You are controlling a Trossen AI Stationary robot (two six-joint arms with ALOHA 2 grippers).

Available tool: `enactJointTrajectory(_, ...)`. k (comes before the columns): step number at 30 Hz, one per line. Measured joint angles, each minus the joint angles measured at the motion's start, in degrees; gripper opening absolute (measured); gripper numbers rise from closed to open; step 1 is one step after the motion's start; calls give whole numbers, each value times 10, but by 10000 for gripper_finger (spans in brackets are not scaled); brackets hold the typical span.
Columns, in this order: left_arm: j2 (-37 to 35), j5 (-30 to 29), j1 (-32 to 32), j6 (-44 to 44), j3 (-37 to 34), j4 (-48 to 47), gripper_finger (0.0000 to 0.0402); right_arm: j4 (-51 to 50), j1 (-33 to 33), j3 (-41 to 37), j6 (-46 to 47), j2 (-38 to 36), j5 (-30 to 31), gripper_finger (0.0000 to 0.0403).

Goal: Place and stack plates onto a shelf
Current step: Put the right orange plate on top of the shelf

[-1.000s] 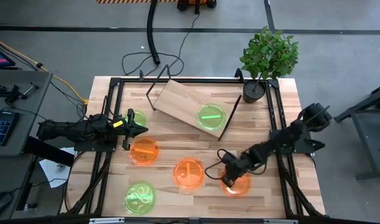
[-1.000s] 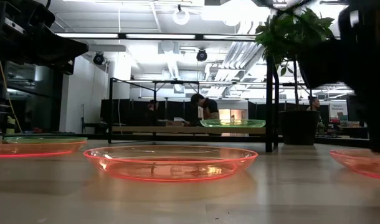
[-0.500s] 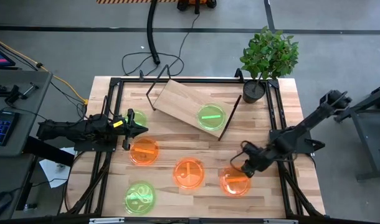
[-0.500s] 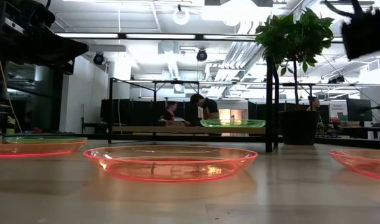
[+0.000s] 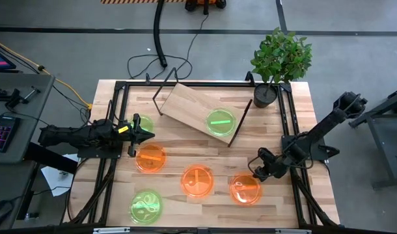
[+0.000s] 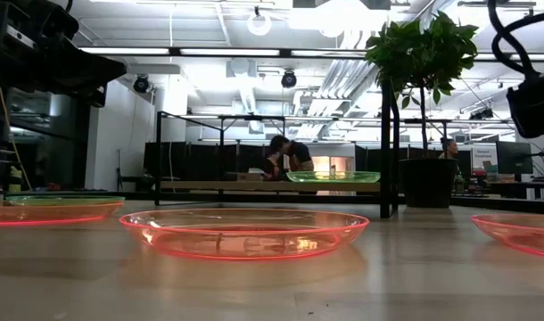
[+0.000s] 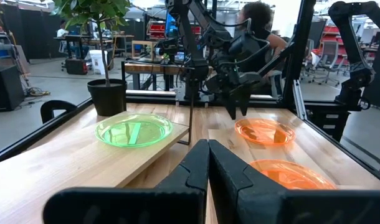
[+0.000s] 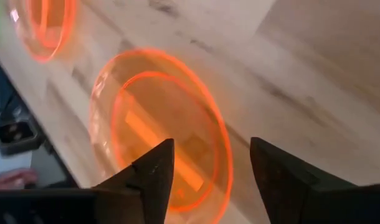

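The shelf [image 5: 192,107] stands at the table's far middle on wire legs, and one green plate [image 5: 220,121] lies flat on its board. Three orange plates [image 5: 151,158] [image 5: 197,181] [image 5: 245,189] and a green plate [image 5: 146,205] lie flat on the tabletop. Another green plate [image 5: 140,123] shows at the left, partly under my left arm. My right gripper [image 8: 209,165] is open and hangs just above the far right rim of the near-right orange plate [image 8: 159,124], holding nothing. My left gripper [image 7: 209,158] is shut and empty, above the table's left side.
A potted plant [image 5: 280,62] stands at the far right corner beside the shelf. A black frame [image 5: 117,97] runs along the table's edges. People sit in the room beyond the table [image 6: 281,156]. Bare wood lies between the shelf and the orange plates.
My right gripper has come off the near-right orange plate, rising and drawing back toward the table's right edge. The plate stays flat on the table where it was.
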Motion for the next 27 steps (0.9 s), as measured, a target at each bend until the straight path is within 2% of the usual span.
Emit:
enactJointTrajectory(7,0,0,0,0,0,0,0,11,0,0,-32,30,-21,193)
enactJointTrajectory(12,0,0,0,0,0,0,0,82,0,0,-37,88,-38,193)
enactJointTrajectory(18,0,0,0,0,0,0,0,121,0,3,-27,133,-39,185)
enactJointTrajectory(21,0,0,0,0,0,0,0,118,0,2,-4,134,-38,139)
enactJointTrajectory(25,0,0,0,0,0,0,0,104,0,0,25,136,-39,25)
enactJointTrajectory(27,0,0,0,0,0,0,0,109,-2,0,29,137,-41,15)
